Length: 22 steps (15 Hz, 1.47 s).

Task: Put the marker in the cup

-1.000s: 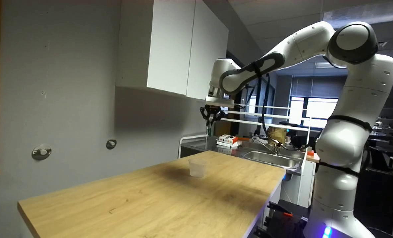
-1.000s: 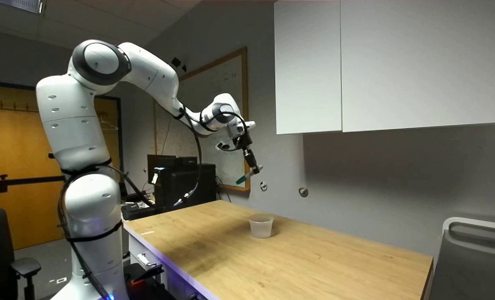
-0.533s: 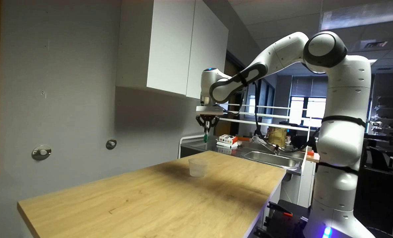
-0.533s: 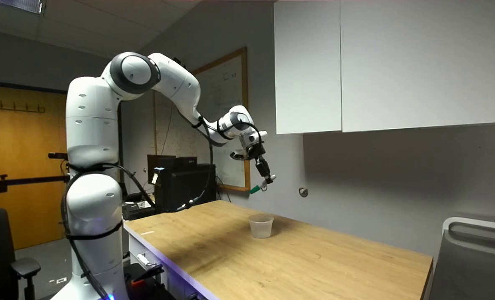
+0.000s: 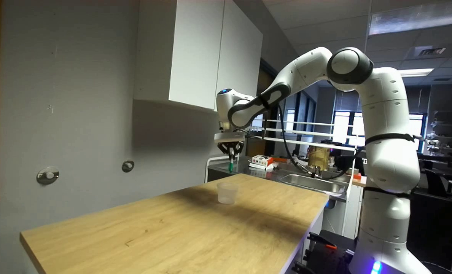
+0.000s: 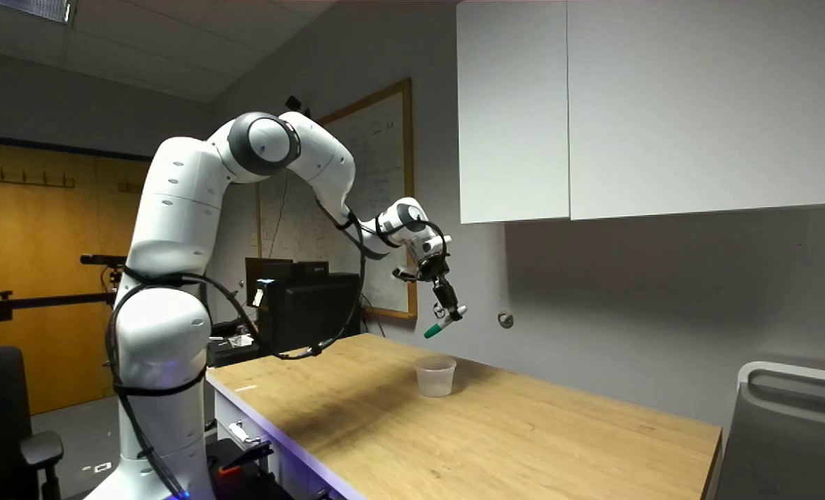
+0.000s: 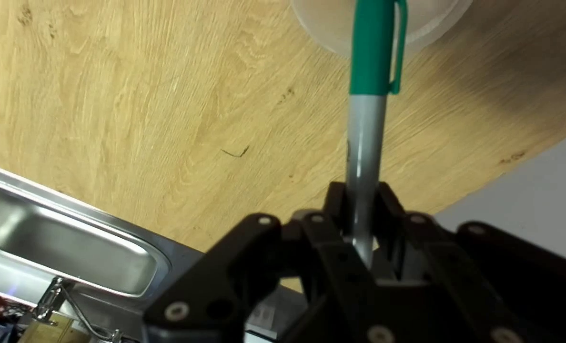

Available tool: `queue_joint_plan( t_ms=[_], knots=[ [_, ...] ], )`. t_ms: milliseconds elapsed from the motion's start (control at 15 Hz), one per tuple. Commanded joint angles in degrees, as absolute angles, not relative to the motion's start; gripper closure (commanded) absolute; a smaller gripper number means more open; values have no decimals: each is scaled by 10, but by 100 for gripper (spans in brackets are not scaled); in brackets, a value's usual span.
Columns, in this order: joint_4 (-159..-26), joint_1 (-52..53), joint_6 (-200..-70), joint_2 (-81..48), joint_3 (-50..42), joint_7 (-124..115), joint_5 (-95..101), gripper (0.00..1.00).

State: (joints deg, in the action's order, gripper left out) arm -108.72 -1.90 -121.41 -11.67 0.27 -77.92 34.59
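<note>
The marker has a green cap and a pale grey body. It shows in both exterior views (image 5: 231, 166) (image 6: 443, 324) and in the wrist view (image 7: 366, 138). My gripper (image 7: 363, 205) is shut on the marker's grey body, with the capped end pointing out and tilted downward. The gripper also shows in both exterior views (image 5: 231, 153) (image 6: 458, 312), above table height. The small translucent cup (image 5: 226, 194) stands upright on the wooden table, below the marker, and also shows in an exterior view (image 6: 435, 379). In the wrist view the cup (image 7: 328, 31) is at the top edge, partly hidden behind the green cap.
The wooden table (image 5: 146, 232) runs along a grey wall. A metal sink (image 5: 313, 183) adjoins its far end, with small boxes (image 5: 262, 161) beside it. White cabinets (image 6: 635, 111) hang on the wall above. A dark grey panel (image 6: 787, 437) stands past the table's end.
The arm has swung forward and lowered, bringing the gripper and marker down toward table height. The gripper stays shut on the marker. The cup has not moved.
</note>
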Motion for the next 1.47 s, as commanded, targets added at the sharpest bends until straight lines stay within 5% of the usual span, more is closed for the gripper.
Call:
queue_joint_plan(
  t_ms=[0, 533, 667, 1267, 1400],
  knots=[
    [-1039, 8, -1190, -167, -19, -783, 345, 93],
    [-1013, 25, -1196, -224, -47, -777, 335, 92],
    [-1012, 28, -1196, -230, -51, -777, 334, 61],
    [-1032, 32, -1189, -212, -55, -762, 321, 2],
    [-1043, 32, -1183, -198, -52, -749, 312, 0]
  ],
)
